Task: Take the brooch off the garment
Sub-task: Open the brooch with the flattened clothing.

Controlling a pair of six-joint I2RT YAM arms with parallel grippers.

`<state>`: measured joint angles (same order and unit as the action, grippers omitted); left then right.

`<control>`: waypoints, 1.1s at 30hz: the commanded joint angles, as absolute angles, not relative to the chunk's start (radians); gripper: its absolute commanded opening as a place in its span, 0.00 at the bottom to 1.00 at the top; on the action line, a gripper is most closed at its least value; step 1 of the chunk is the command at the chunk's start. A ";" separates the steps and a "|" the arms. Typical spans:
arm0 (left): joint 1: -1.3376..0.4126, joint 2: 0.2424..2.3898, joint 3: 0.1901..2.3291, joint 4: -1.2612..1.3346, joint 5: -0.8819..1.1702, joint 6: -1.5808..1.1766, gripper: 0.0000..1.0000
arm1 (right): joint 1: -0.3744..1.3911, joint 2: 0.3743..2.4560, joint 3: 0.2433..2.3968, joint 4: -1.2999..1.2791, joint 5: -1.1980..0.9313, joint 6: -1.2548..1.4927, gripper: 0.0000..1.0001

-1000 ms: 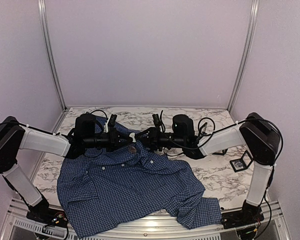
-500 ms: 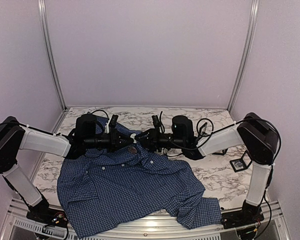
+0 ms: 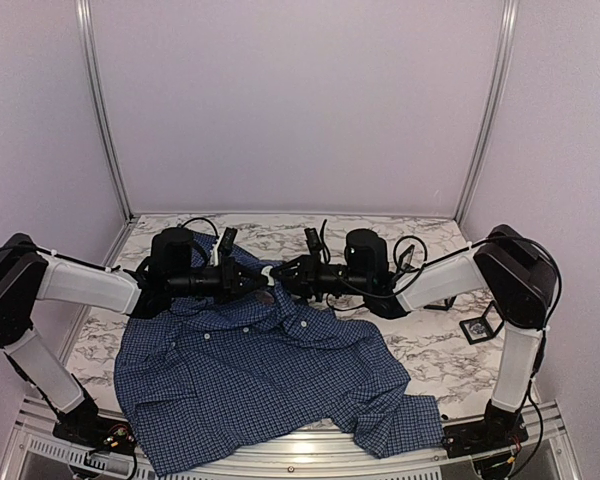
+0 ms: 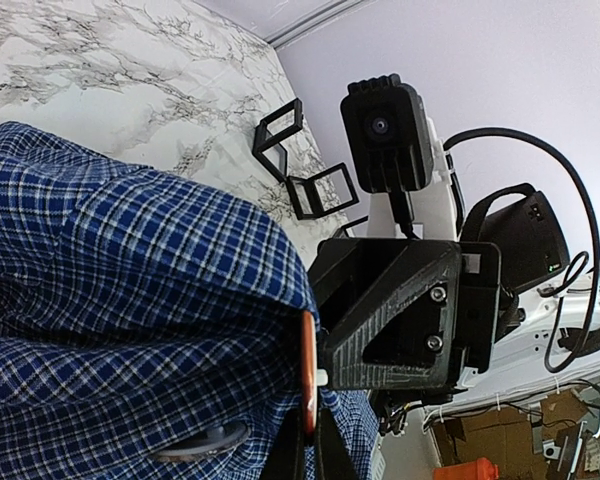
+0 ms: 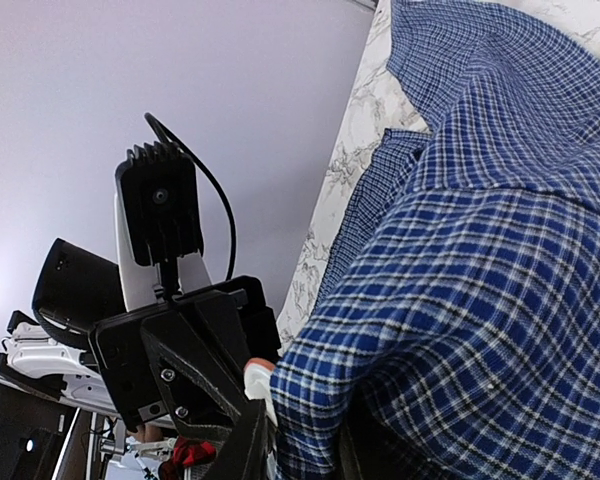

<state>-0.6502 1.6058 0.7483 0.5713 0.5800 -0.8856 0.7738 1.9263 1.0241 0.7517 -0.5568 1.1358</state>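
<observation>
My left claw is pinched tight on the brooch at a raised fold of the soft, fine-checked shirt. The small round orange brooch sits at centre frame, just beneath. My right claw has narrowed since a second ago; I cannot tell whether it grips.

White-shelled left arm and right arm, black joint housings, looping black cables, silver screws
</observation>
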 commanded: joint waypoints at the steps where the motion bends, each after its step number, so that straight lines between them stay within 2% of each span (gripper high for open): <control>1: -0.662 1.579 0.760 0.571 0.586 -0.864 0.00 | 0.767 1.936 1.044 0.795 -0.561 1.142 0.20; 19: -0.669 1.586 0.791 0.545 0.585 -0.840 0.00 | 0.767 1.932 1.050 0.763 -0.578 1.119 0.15; 33: -0.668 1.589 0.800 0.524 0.569 -0.846 0.00 | 0.767 1.902 1.046 0.704 -0.583 1.067 0.16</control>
<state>-0.6559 1.6035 0.7654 0.5343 0.5674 -0.8673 0.7700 1.9259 1.0241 0.7418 -0.5823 1.1046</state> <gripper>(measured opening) 0.022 0.161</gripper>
